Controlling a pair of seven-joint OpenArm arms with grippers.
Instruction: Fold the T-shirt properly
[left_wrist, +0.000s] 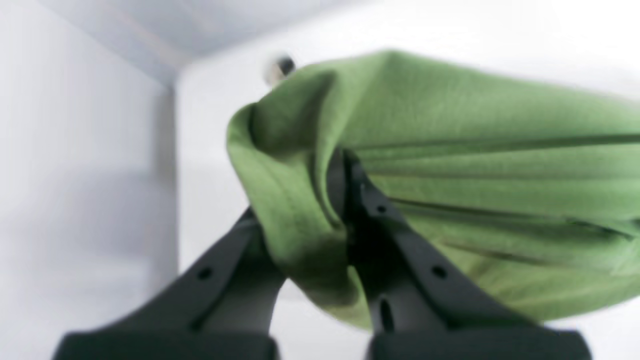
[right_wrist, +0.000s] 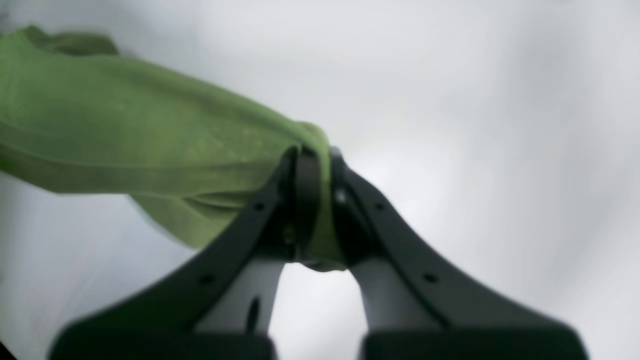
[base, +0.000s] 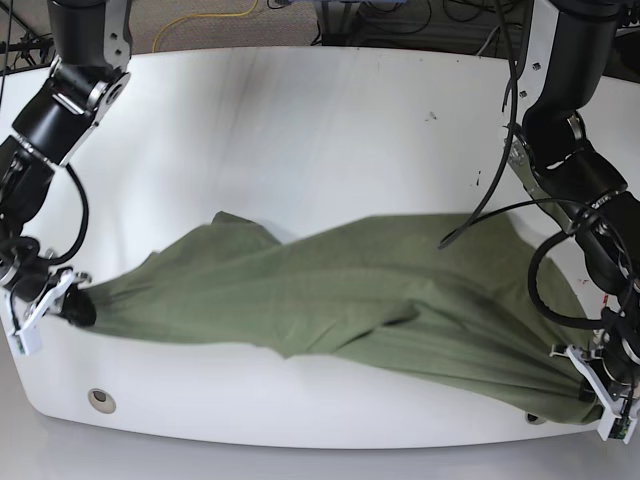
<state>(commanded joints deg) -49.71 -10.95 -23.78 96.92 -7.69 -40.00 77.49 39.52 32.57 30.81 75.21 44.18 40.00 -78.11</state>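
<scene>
Close to the lens in both wrist views, each arm bites green cloth: the left end effector (left_wrist: 345, 200) is clamped on a bunched edge of the T-shirt (left_wrist: 475, 165), and the right end effector (right_wrist: 312, 200) is pinched on another gathered edge. Seen from the base view, the garment stretches in a twisted band along the lower part of the white desk (base: 300, 130), held at the lower left and lower right of the frame, sagging and creased between the grips. Judged from this, the shirt is being pulled out for spreading; the move calls for even tension, both arms level, so the twist near the middle opens before laying flat. Farther back, cables (base: 200, 20) trail beyond the desk.
</scene>
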